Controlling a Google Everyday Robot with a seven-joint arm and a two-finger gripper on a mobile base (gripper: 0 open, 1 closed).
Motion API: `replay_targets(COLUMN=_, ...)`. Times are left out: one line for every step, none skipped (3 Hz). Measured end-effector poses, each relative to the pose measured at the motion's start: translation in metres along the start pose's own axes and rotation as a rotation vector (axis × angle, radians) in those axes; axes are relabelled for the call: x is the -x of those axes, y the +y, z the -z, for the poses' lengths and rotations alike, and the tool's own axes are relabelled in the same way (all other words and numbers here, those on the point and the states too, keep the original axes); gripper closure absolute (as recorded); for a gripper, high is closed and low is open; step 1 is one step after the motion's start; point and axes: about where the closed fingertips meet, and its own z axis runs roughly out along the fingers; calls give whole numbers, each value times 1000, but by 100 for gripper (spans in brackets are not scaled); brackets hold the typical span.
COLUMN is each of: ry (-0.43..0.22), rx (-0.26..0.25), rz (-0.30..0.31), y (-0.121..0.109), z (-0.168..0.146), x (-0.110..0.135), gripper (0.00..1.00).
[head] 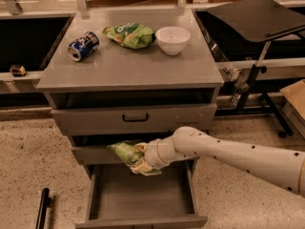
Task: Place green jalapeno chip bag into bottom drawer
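Observation:
The green jalapeno chip bag [127, 154] is a pale-green bag with whitish ends, held in the air above the back of the open bottom drawer [143, 197]. My gripper [141, 157] is shut on the bag's right part, at the end of the white arm that reaches in from the right. The bag hangs in front of the middle drawer front, a little above the drawer's flat grey inside. The fingers show in front of the bag.
On the cabinet top [128, 66] lie a soda can [83, 46], a brighter green bag [129, 35] and a white bowl [172, 40]. The top drawer front with a black handle [135, 118] is closed. A black stand [259, 18] is at the right. A black rod [42, 209] lies on the floor at left.

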Motion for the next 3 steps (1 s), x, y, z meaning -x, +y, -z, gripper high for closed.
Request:
replay_targets(ry=-66, rx=-23, rz=-5, y=-8, z=-28, x=-46, gripper=100)
replay_targets(ry=-121, rx=5, rz=21, y=-2, z=-55, x=-90, gripper=100)
replay_targets(ry=-127, rx=23, rz=19, y=4, z=-59, x=-97, gripper=100)
